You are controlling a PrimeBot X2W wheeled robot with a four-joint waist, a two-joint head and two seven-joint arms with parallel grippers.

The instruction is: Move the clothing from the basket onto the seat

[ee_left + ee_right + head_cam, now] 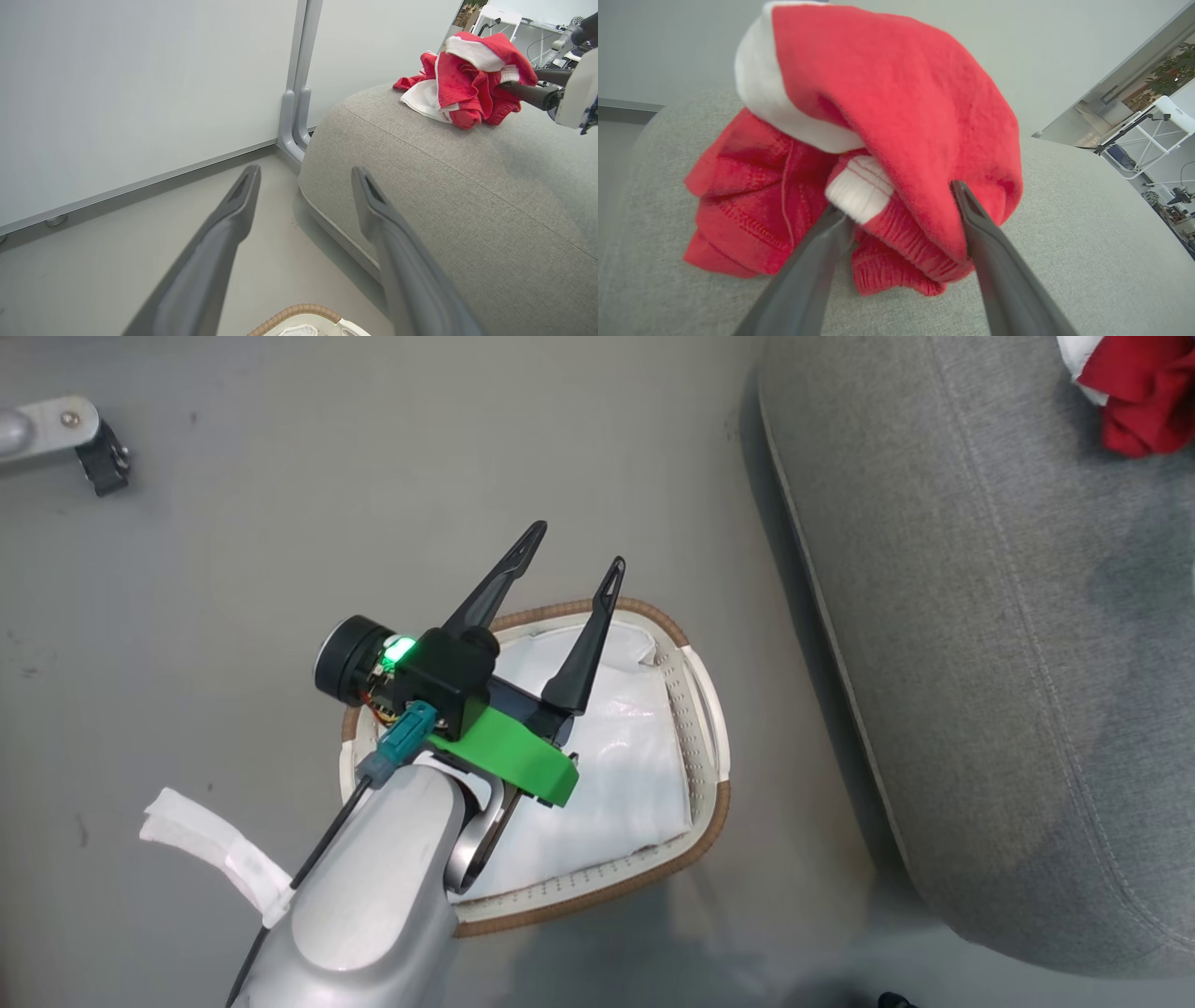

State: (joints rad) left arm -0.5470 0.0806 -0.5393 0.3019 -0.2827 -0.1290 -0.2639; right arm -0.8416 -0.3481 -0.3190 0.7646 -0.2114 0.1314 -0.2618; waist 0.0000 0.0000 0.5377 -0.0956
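Note:
The clothing (1144, 401) is a bunched red heap with white trim, lying on the grey seat (1008, 663) at its far right. In the left wrist view the clothing (467, 79) rests on top of the seat (467, 196). My right gripper (899, 200) is open, its fingers spread around a fold of the clothing (901, 93) on the seat (1064, 210); it also shows as the right gripper (516, 78) at the heap's right side. My left gripper (580, 545) is open and holds nothing above the basket (695, 840), which contains a white liner (616, 756).
The basket stands on grey floor just left of the seat's edge. A metal leg with a black caster (65, 429) is at the far left. A pale wall panel with a grey post (294, 116) stands behind the seat. White frames (1148, 135) stand beyond the seat.

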